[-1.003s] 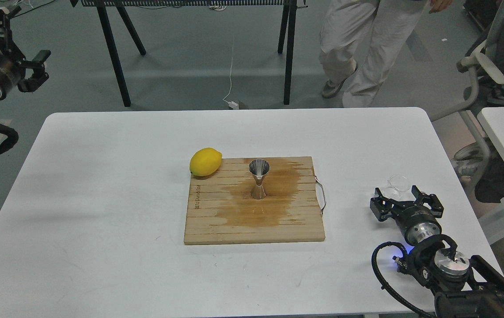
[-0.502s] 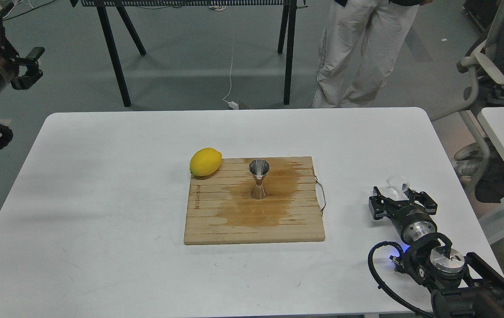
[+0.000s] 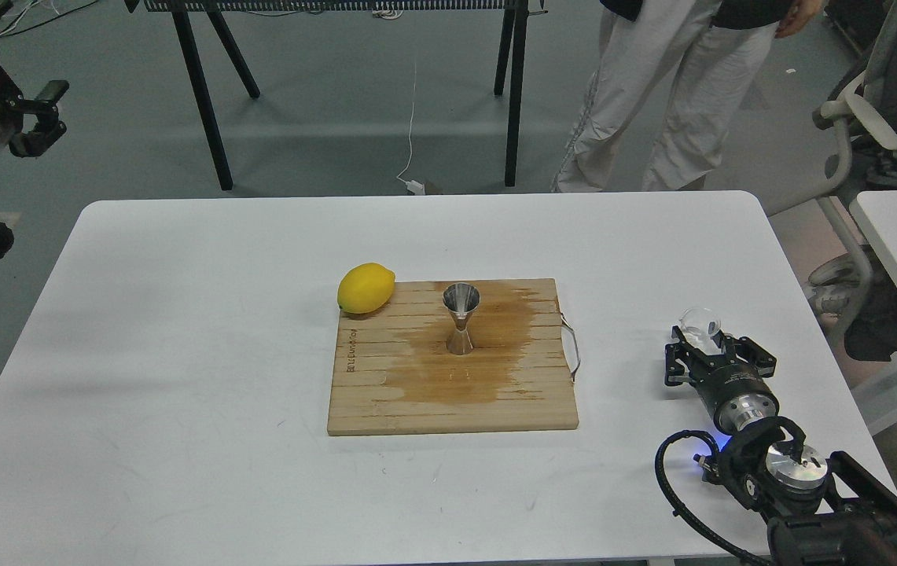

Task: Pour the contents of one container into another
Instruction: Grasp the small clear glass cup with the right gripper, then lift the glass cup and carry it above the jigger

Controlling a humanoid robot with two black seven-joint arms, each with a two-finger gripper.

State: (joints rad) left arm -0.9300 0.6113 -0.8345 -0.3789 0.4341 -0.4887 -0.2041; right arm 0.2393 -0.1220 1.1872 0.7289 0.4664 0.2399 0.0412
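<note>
- Key relation: the small clear glass cup (image 3: 700, 324) sits at the right gripper (image 3: 701, 346), between the tips of its two black fingers, on the far side of the wrist. The cup appears tilted, its rim turned toward the camera; whether its base rests on the white rectangular table (image 3: 181, 330) cannot be told.
- Finger state, right: the fingers stand narrow, drawn in against the cup's sides. Judged to be holding the cup, though glass-to-pad contact is hard to confirm through the clear walls.
- Finger state, left: the left gripper (image 3: 38, 118) hangs high at the far left, off the table and well apart from everything. Its black fingers look spread, with nothing between them.
- Nearer arm: the right, plainly; the cup is already at its fingers.
- Target: the shiny hourglass-shaped steel jigger (image 3: 461, 318) stands upright, long axis vertical, open mouth up, near the middle of the rectangular wooden cutting board (image 3: 385, 393). It lies to the left of the cup and well apart from it.
- A dark wet stain (image 3: 464, 369) spreads on the board around the jigger's foot.
- The yellow oval lemon (image 3: 365, 288) rests at the board's far-left corner, near the jigger but not touching it.
- Count: one cup, one jigger, one lemon, one board, one table, two grippers.
- Judgement: the coming move calls for carrying the cup leftward, above the jigger's mouth, before tipping.
</note>
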